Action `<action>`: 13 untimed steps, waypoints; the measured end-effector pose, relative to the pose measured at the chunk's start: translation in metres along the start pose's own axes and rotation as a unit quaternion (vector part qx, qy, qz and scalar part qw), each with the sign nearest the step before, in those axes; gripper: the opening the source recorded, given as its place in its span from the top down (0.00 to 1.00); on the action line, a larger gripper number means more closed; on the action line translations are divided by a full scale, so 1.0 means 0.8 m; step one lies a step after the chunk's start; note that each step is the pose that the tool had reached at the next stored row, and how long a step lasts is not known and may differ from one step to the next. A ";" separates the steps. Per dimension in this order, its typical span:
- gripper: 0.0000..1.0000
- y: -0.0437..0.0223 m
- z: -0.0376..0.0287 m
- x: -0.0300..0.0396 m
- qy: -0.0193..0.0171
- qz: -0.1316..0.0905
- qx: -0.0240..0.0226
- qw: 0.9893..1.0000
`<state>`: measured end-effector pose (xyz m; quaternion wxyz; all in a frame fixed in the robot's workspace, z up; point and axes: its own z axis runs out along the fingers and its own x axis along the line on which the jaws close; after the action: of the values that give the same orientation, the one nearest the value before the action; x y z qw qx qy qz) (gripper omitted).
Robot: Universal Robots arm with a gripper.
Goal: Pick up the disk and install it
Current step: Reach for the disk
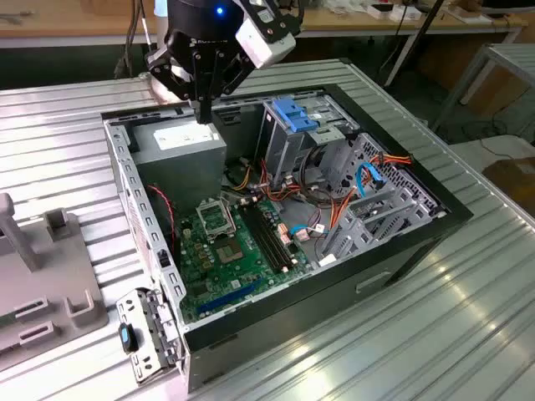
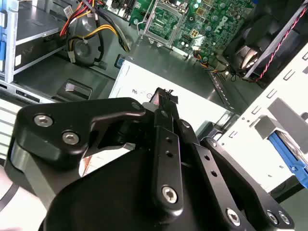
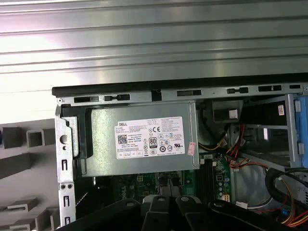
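My gripper [image 1: 203, 113] hangs just above the grey power supply box with a white sticker [image 1: 180, 144] at the back left corner of the open computer case [image 1: 418, 238]. Its black fingers meet at the tips with nothing between them, as both wrist views show [image 2: 163, 94] [image 3: 168, 197]. A blue plastic piece [image 2: 288, 156] lies outside the case wall by a grey fixture in the second wrist view; I cannot tell whether it is the disk.
A tall metal cage with a blue plastic top [image 1: 292, 117] stands at the back of the case, with orange and blue cables [image 1: 368, 180] beside it. The green motherboard [image 1: 226, 251] lies on the floor. A grey slotted fixture [image 1: 46, 276] sits at the exterior view's left.
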<state>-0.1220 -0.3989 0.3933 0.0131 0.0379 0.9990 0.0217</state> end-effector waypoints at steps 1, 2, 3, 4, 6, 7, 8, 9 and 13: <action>0.89 0.0000 0.0000 0.0000 0.000 0.000 0.000 1.000; 0.89 0.0000 0.0000 0.0000 0.000 0.000 0.000 1.000; 0.89 0.0000 0.0000 0.0000 0.000 0.000 0.000 1.000; 0.89 0.0000 0.0000 0.0000 0.000 0.000 0.000 1.000; 0.89 0.0000 0.0000 0.0000 0.000 0.000 0.000 1.000; 0.89 0.0000 0.0000 0.0000 0.000 0.000 0.000 1.000; 0.89 0.0000 0.0000 0.0000 0.000 0.000 0.000 1.000; 0.89 0.0000 0.0000 0.0000 0.000 0.000 0.000 1.000; 0.89 0.0000 0.0000 0.0000 0.000 0.000 0.000 1.000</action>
<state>-0.1220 -0.3989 0.3933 0.0131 0.0379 0.9990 0.0217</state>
